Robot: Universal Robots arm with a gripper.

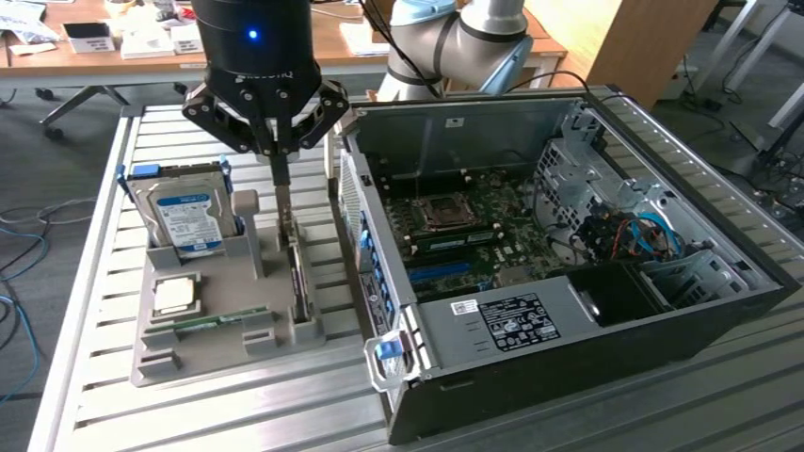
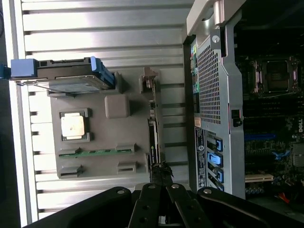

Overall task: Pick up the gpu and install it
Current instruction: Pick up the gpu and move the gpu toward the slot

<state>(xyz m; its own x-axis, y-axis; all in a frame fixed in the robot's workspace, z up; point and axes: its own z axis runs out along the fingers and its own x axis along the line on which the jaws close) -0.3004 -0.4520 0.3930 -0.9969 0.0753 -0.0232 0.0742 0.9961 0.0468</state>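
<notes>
The gpu (image 1: 297, 273) stands on its edge in a slot of the grey holder tray (image 1: 201, 350), seen as a thin dark-green card with a silver bracket end pointing up. In the wrist view the gpu (image 2: 152, 128) is an edge-on strip running across the tray (image 2: 99, 164). My gripper (image 1: 278, 182) hangs straight above it, its narrow fingers drawn together above the card's upper end. From the wrist, the gripper (image 2: 161, 173) hovers over the near end of the card. The card still sits in its slot.
On the same tray sit a silver hard drive (image 1: 188, 217) in blue rails, a CPU chip (image 1: 173, 295) and a green memory stick (image 1: 207, 320). The open computer case (image 1: 703, 311) lies to the exterior view's right, its motherboard (image 1: 465, 226) exposed. All rest on a slatted metal table (image 1: 226, 414).
</notes>
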